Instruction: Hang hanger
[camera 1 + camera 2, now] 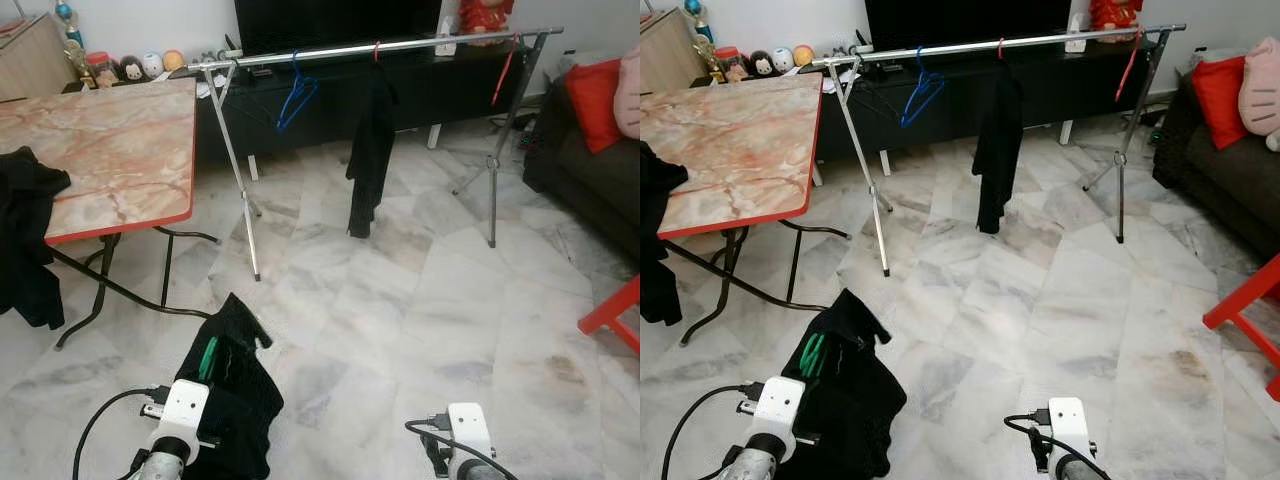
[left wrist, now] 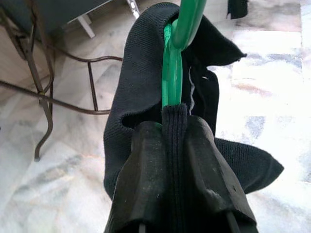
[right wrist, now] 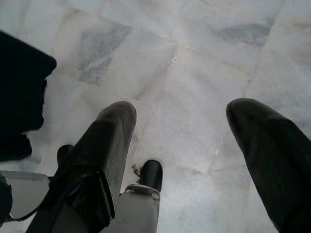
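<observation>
My left gripper [image 2: 174, 133] is shut on a green hanger [image 2: 172, 73] that carries a black garment [image 1: 235, 390], held low at the bottom left of the eye views. The hanger's green neck [image 1: 207, 358] peeks out of the cloth. Ahead stands a silver clothes rail [image 1: 380, 46] with a blue hanger [image 1: 295, 95], a hung black garment [image 1: 370, 150] and a red hanger [image 1: 503, 70] on it. My right gripper [image 3: 182, 126] hangs open over the marble floor, nothing between its fingers.
A marble-top folding table [image 1: 110, 150] with red edge stands at the left, black clothing [image 1: 25, 230] draped over its corner. A dark sofa with a red cushion [image 1: 595, 100] is at the right, a red stool [image 1: 615, 310] near it. A TV cabinet [image 1: 420, 90] stands behind the rail.
</observation>
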### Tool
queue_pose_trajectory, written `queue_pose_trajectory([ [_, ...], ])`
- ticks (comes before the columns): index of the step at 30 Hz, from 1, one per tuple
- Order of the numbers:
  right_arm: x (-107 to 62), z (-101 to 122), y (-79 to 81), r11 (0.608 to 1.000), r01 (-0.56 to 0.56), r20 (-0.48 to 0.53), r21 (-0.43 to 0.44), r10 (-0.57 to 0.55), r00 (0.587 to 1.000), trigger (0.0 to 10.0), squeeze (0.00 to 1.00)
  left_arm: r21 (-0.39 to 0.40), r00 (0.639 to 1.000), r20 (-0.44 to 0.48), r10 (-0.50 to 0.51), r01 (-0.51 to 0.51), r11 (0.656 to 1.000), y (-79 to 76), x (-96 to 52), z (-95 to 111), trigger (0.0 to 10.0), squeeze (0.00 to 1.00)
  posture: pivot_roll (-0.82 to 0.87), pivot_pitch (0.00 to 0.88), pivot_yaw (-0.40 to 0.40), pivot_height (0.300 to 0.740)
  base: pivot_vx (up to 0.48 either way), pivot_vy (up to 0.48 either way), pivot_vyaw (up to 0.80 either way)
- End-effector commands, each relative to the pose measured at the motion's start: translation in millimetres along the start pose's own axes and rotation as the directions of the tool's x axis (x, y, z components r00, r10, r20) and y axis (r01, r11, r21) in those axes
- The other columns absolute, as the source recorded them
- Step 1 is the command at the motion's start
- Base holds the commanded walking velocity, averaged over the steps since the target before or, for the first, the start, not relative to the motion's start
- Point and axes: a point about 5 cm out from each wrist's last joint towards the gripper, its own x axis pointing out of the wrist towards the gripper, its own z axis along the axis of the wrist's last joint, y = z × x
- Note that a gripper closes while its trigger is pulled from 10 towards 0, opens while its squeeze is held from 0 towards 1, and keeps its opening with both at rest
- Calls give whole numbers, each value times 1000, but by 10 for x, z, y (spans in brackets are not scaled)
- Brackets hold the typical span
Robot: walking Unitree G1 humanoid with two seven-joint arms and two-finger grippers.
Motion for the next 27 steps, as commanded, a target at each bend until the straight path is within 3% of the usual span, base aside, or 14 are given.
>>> queue_pose_trajectory([
  [1, -4, -3, -5, 1000, 3, 8, 14, -3, 1000, 10000, 0, -10, 999, 32, 11, -10, 1000, 25, 26, 52, 10000, 0, -105, 0, 64, 740, 0, 0, 0],
  [6, 11, 30, 62, 999, 1, 11, 49, -2, 1000, 10000, 0, -26, 1000, 25, 18, -17, 1000, 123, 25, 39, 10000, 0, -119, 0, 107, 740, 0, 0, 0],
  [12, 14, 32, 89, 998, 0, 10, 63, -1, 1000, 10000, 0, -36, 1000, 23, -8, 9, 999, 95, 23, 47, 10000, 0, -121, 0, 114, 740, 0, 0, 0],
  [27, 19, 45, 83, 990, 28, 8, 138, -30, 1000, 10000, 0, -46, 997, 42, -70, 72, 996, 49, 79, 117, 10000, 0, -126, 0, 123, 740, 396, 0, 0],
])
